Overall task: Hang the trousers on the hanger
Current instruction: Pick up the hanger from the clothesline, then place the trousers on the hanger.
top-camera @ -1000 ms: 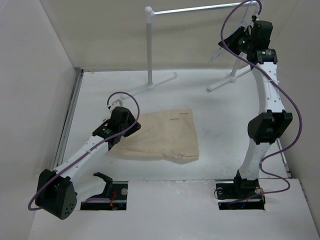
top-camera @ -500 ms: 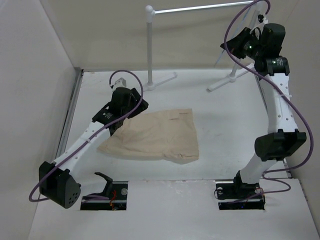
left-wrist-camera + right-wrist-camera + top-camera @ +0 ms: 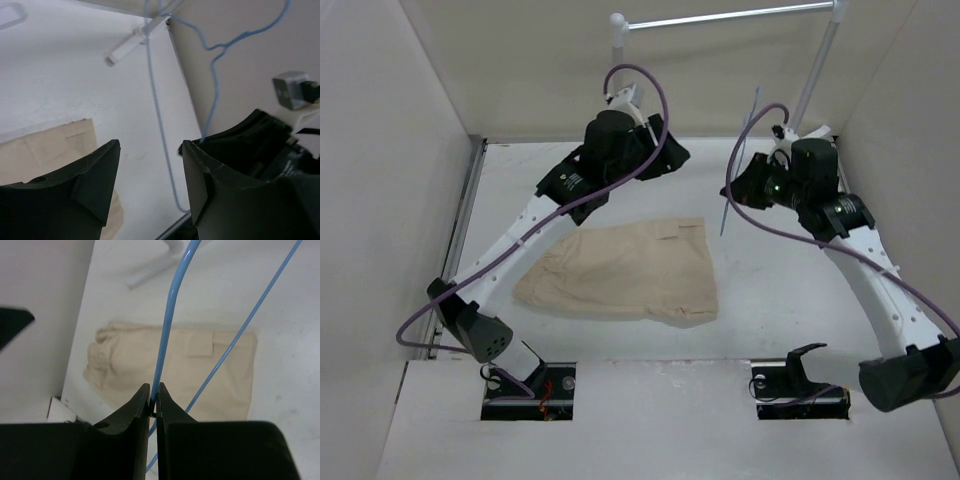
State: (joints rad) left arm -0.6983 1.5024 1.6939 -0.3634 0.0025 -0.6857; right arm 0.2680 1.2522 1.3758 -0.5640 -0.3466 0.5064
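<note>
The beige trousers [image 3: 630, 270] lie folded flat on the white table; they also show in the left wrist view [image 3: 45, 150] and the right wrist view [image 3: 125, 355]. The hanger [image 3: 750, 120] is thin bluish wire, held in the air right of the trousers' far corner. My right gripper [image 3: 745, 187] is shut on the hanger's wire [image 3: 170, 315], its tips [image 3: 153, 390] pinching it. My left gripper [image 3: 670, 155] is open and empty [image 3: 150, 150], raised above the table behind the trousers, facing the hanger [image 3: 155, 100] and apart from it.
A white garment rack with a silver bar [image 3: 720, 17] stands at the back, its left post [image 3: 618, 90] and feet [image 3: 645, 160] on the table; one foot shows in the left wrist view [image 3: 127, 45]. White walls enclose left, right and back.
My left arm has lifted off the trousers' left edge and swung up to the back middle. My right arm has come down from the rack bar with the hanger, toward the table's middle.
</note>
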